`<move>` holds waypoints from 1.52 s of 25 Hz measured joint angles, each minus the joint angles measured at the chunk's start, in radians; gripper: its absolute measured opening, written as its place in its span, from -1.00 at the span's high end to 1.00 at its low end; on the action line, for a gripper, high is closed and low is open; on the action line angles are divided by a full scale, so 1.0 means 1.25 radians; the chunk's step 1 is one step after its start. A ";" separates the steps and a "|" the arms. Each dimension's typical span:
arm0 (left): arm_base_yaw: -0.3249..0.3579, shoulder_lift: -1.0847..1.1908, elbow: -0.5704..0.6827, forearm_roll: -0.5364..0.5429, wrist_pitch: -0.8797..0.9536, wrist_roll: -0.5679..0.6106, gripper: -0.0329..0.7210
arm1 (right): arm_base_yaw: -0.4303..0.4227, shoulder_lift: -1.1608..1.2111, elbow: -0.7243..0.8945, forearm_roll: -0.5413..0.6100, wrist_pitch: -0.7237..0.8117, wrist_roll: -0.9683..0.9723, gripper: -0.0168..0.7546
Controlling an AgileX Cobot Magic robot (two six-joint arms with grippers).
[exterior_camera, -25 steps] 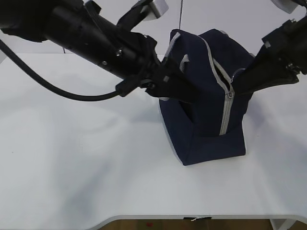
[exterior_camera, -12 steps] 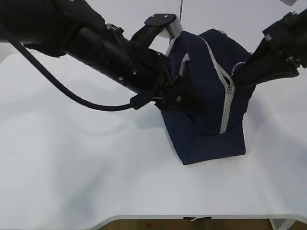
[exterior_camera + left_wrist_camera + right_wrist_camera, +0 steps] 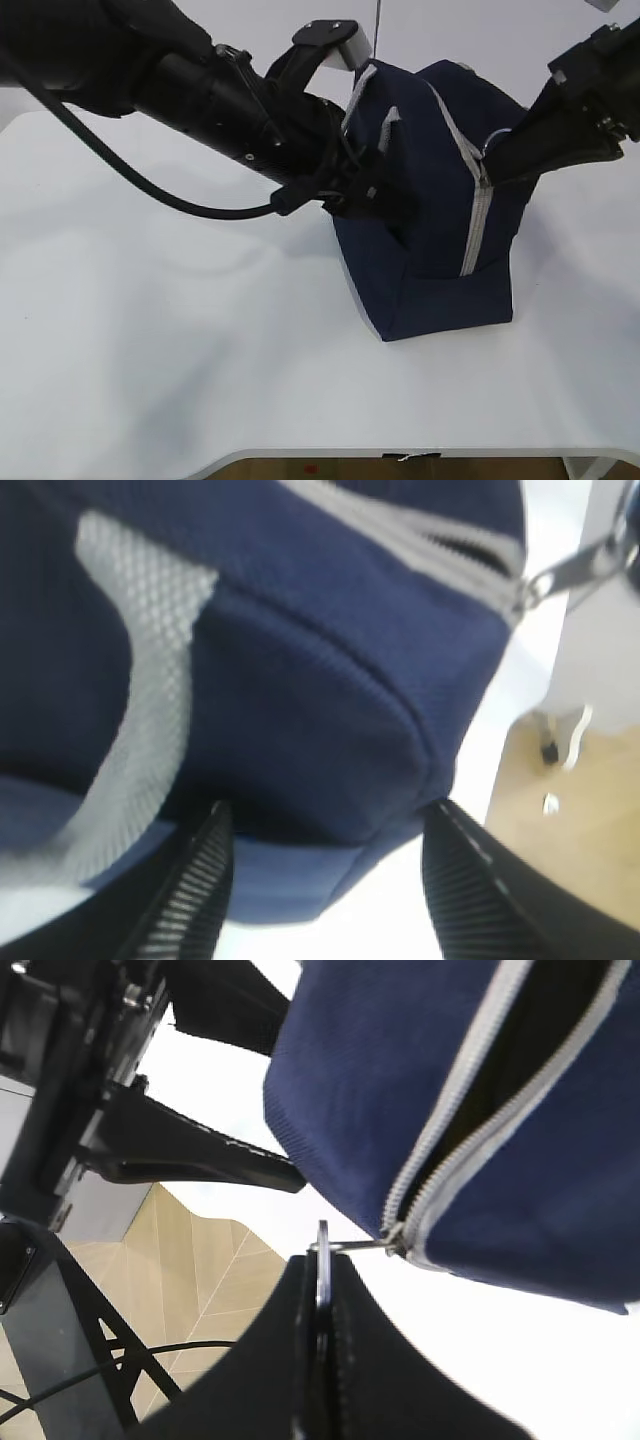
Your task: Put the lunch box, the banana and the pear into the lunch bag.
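The navy lunch bag (image 3: pixel 430 250) stands upright on the white table, right of centre. Its grey zipper (image 3: pixel 472 240) runs up the near end. My right gripper (image 3: pixel 492 160) is shut on the zipper's ring pull (image 3: pixel 322 1248) at the bag's upper right; in the right wrist view the zipper gapes open beyond the pull (image 3: pixel 500 1070). My left gripper (image 3: pixel 388 208) is open, its fingers (image 3: pixel 205 880) either side of the bag's left end (image 3: pixel 300 700). The lunch box, the banana and the pear are out of view.
The white table (image 3: pixel 150 330) extends left and in front of the bag, with its front edge (image 3: pixel 320 455) close to the camera. A white camera mount sits on the left arm. Wooden floor (image 3: pixel 570 830) shows past the table edge.
My right gripper has stayed still with the ring pull, and the slider sits about where it was on the zipper. My left arm has swung in lower against the bag's left side.
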State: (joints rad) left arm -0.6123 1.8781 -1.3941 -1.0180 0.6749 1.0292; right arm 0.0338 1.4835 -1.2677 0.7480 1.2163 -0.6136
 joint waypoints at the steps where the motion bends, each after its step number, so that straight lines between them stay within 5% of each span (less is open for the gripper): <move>1: 0.000 0.000 0.000 -0.019 -0.005 0.009 -0.29 | 0.000 0.000 0.000 0.000 0.000 0.000 0.94; 16: 0.003 0.000 0.000 -0.152 0.030 0.110 -0.25 | 0.000 0.000 0.000 0.002 0.000 0.000 0.94; 20: 0.003 0.000 0.000 -0.152 0.030 0.115 0.02 | 0.000 0.000 0.000 0.002 0.000 0.000 0.94; 28: 0.003 0.001 0.000 -0.147 0.040 0.117 0.86 | 0.000 0.000 0.000 0.002 0.000 0.032 0.94; 38: 0.003 0.001 0.000 -0.125 0.047 0.117 0.92 | 0.000 0.021 -0.061 -0.001 0.004 0.090 0.94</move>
State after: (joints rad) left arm -0.6083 1.8796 -1.3941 -1.1737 0.7339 1.1752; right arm 0.0338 1.5104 -1.3440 0.7472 1.2211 -0.5013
